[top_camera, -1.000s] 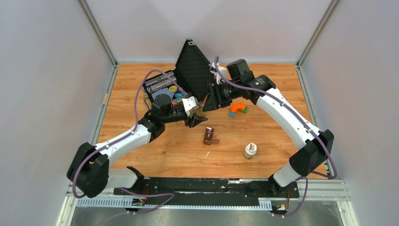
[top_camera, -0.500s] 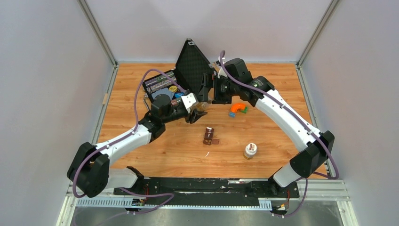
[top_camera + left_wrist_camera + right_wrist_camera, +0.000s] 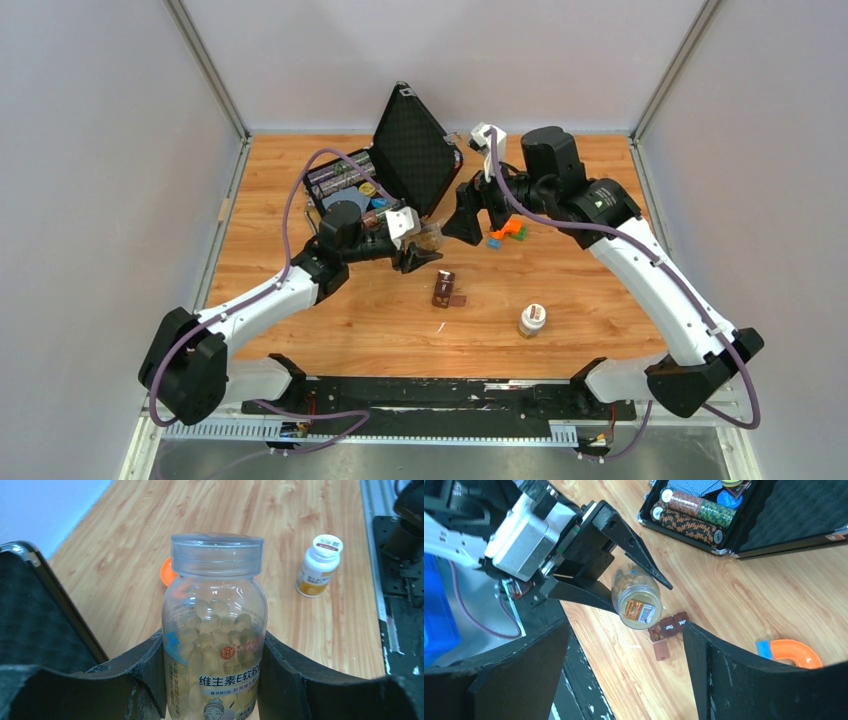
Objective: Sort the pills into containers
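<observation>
Left wrist view first: the left gripper (image 3: 214,647) pinches a clear pill bottle (image 3: 215,610) round its belly, fingers (image 3: 295,680) pressed against both sides, cap on. Over to the right wrist: the right gripper (image 3: 624,627) is spread wide and holds nothing. It is apart from the bottle and facing its end. The containers (image 3: 668,628) lie on the table (image 3: 749,595) near its middle, on the near side of the held bottle, one lid looking open. My read: the cap comes off next. To do it well, centre the right fingers on the cap alone, close square, twist against a firm left grip, and keep the mouth up so capsules don't spill.
</observation>
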You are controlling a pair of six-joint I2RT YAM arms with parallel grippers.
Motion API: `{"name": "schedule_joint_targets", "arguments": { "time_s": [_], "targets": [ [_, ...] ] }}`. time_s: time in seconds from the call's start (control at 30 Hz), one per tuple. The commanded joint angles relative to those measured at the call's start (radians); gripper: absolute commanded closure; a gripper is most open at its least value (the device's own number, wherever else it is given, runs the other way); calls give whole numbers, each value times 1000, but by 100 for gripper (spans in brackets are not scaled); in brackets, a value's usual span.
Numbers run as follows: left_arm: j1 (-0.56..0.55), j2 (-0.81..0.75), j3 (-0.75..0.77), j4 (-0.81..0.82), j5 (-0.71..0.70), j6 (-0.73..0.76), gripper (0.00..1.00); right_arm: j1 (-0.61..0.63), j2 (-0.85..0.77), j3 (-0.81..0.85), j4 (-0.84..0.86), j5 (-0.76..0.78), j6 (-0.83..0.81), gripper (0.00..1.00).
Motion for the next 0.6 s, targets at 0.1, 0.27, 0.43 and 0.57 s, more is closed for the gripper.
{"name": "schedule_joint_targets", "arguments": {
  "time_s": [0.1,0.27,0.43,0.57],
  "targets": [
    [-3,-23,74,-48,142,35,100,2,77,82,-160,-139,-232,15],
    [-3,-18,86,-79,179,46,100,2,117,110,-197,-145,-264,12],
    [-4,-17,86,-83,193,48,100,2,141,117,-171,-164,-241,26],
    [-3,-13,87,-73,194,42,100,4,160,119,-166,-178,-221,38]
  ]
}}
